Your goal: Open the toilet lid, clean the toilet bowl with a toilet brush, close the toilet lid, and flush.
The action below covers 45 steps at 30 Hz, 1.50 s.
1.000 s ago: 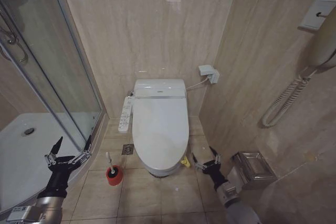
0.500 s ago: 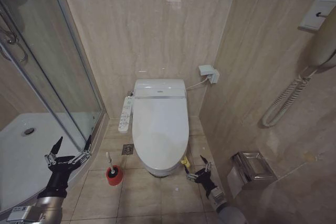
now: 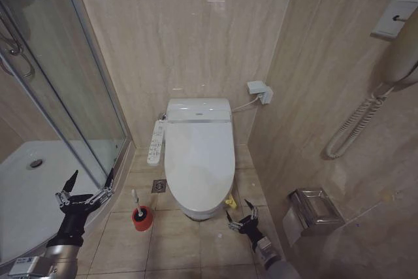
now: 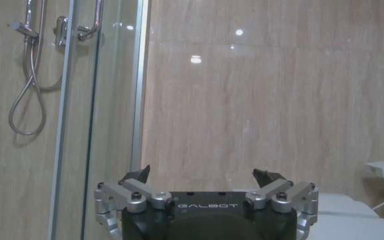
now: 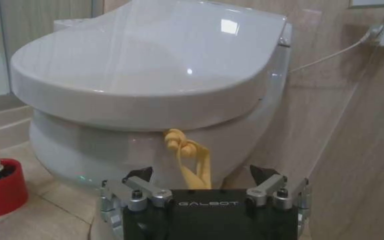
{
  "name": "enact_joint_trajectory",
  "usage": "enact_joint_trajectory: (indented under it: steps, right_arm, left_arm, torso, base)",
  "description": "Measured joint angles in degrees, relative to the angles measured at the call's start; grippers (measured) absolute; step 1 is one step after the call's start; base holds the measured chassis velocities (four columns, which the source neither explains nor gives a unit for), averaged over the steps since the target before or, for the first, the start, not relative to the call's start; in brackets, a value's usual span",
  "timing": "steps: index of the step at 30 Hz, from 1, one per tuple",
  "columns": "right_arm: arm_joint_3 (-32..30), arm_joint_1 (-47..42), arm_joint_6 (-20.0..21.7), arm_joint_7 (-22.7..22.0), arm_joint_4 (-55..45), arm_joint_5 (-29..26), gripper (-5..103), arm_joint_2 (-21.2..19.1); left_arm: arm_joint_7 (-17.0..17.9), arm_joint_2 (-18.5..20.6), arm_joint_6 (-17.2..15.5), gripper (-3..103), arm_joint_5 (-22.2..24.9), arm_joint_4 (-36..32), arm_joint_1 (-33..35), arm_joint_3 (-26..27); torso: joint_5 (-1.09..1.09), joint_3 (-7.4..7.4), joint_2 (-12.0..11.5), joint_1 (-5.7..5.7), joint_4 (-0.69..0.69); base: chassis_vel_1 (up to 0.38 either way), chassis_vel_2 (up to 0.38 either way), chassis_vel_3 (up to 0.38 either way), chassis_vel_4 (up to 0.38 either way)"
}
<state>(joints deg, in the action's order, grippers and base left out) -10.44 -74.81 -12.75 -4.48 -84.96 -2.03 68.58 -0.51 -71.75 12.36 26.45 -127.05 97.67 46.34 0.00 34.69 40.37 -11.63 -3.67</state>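
The right gripper [image 3: 239,216] hangs open and empty just beside the yellow tag [image 3: 230,202] at the shut lid's [image 3: 199,161] front rim. The left gripper [image 3: 85,186] is open and empty by the shower, with the toilet brush between them.

One toilet lid [image 3: 199,155], one toilet brush [image 3: 138,210], one yellow tag [image 3: 230,202], two hands: left [image 3: 85,187], right [image 3: 239,217].

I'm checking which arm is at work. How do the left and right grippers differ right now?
The left gripper is raised beside the shower's glass door, away from the toilet; the right gripper sits low at the front rim of the toilet lid, facing its yellow tag. Both have their jaws open and hold nothing.
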Motion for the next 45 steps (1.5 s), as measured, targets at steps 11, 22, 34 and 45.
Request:
enact_joint_trajectory:
  steps: [11,22,34,45]
  right_arm:
    - [-0.1,1.2,-1.7,0.1,3.0,1.7,91,2.6]
    - [-0.9,1.5,-2.5,0.5,3.7,1.9,65,4.1]
    - [-1.8,1.5,-2.9,0.5,3.9,2.1,11,4.6]
    - [-3.7,0.9,-3.0,-0.3,1.7,-0.7,0,6.4]
  left_arm:
    - [0.0,0.0,0.0,100,0.0,0.0,0.0,0.0]
    - [0.0,0.0,0.0,100,0.0,0.0,0.0,0.0]
    - [0.0,0.0,0.0,100,0.0,0.0,0.0,0.0]
    - [0.0,0.0,0.0,100,0.0,0.0,0.0,0.0]
  torso:
    - [0.0,0.0,0.0,0.0,0.0]
    - [0.0,0.0,0.0,0.0,0.0]
    - [0.0,0.0,0.0,0.0,0.0]
    - [0.01,0.0,0.0,0.0,0.01]
  base:
    - [0.0,0.0,0.0,0.0]
    - [0.0,0.0,0.0,0.0]
    - [0.0,0.0,0.0,0.0]
    - [0.0,0.0,0.0,0.0]
